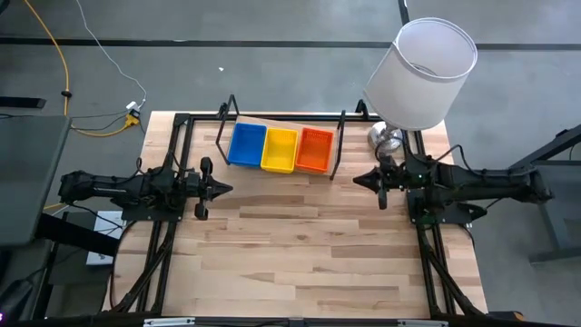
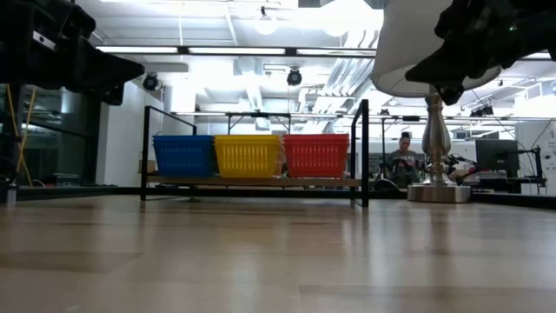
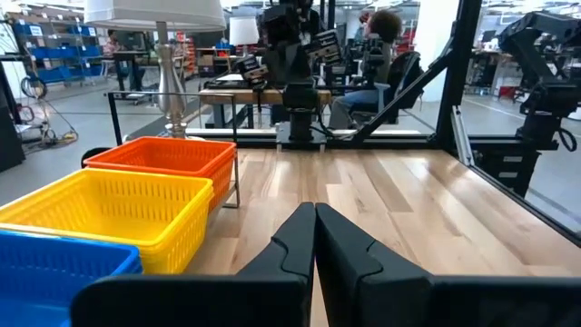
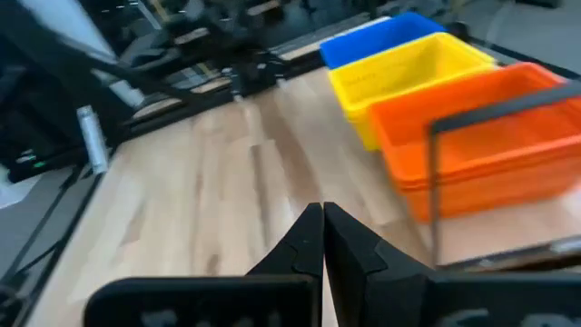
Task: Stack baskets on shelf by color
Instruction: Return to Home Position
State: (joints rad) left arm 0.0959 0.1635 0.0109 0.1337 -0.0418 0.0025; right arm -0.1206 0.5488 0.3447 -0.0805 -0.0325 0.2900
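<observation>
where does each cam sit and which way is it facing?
High: overhead, straight down on table; left gripper and right gripper show.
Low: table height, facing shelf; left arm, right arm overhead.
Left wrist: looks across at right arm; own shut fingers.
Right wrist: looks at left arm; own shut fingers.
Shared: all see the baskets.
</observation>
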